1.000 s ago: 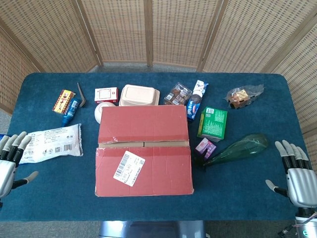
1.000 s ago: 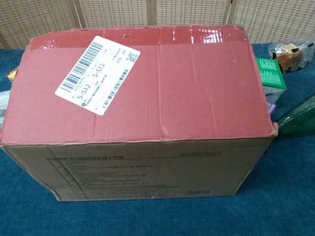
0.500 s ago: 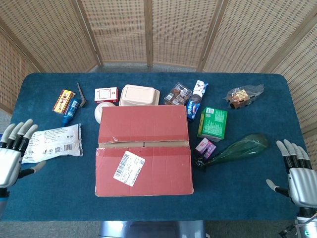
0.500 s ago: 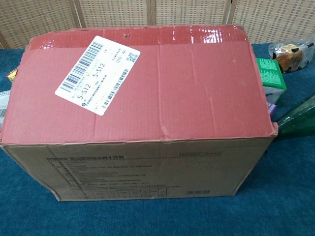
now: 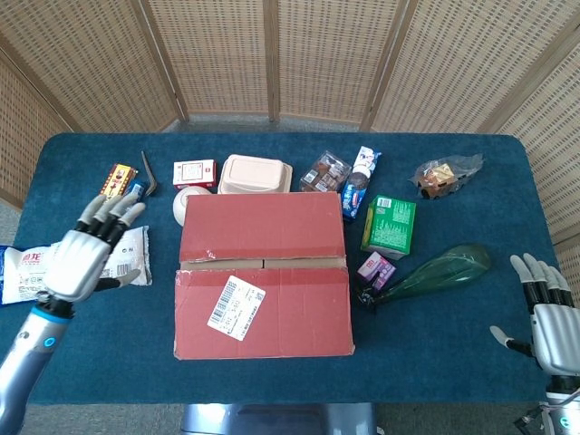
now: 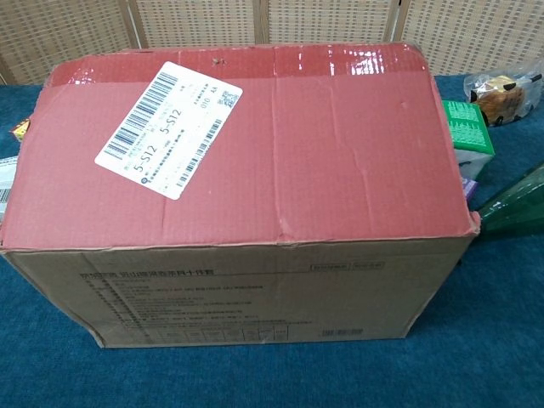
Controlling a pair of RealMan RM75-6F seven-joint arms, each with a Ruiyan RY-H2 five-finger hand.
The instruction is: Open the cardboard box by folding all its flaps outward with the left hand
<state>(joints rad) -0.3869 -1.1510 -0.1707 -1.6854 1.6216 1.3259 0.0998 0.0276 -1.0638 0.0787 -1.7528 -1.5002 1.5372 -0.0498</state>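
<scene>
The cardboard box (image 5: pixel 264 275) stands in the middle of the blue table, its red-topped flaps folded flat and closed. A white shipping label (image 5: pixel 236 307) is stuck on the near flap. In the chest view the box (image 6: pixel 246 183) fills most of the frame, brown front wall toward me. My left hand (image 5: pixel 91 253) hovers open, fingers spread, left of the box over a white packet. My right hand (image 5: pixel 550 314) hangs open at the table's near right corner, far from the box. Neither hand appears in the chest view.
The white packet (image 5: pixel 41 265) lies under my left hand. Behind the box sit a beige container (image 5: pixel 256 174), small snack boxes (image 5: pixel 195 171) and a blue tube (image 5: pixel 132 199). Right of it are a green box (image 5: pixel 391 225), a green bottle (image 5: pixel 435 270) and a clear bag (image 5: pixel 444 174).
My left hand has risen from the table's left edge and moved right and forward, now over the white packet. The right hand has barely moved. The box is unchanged.
</scene>
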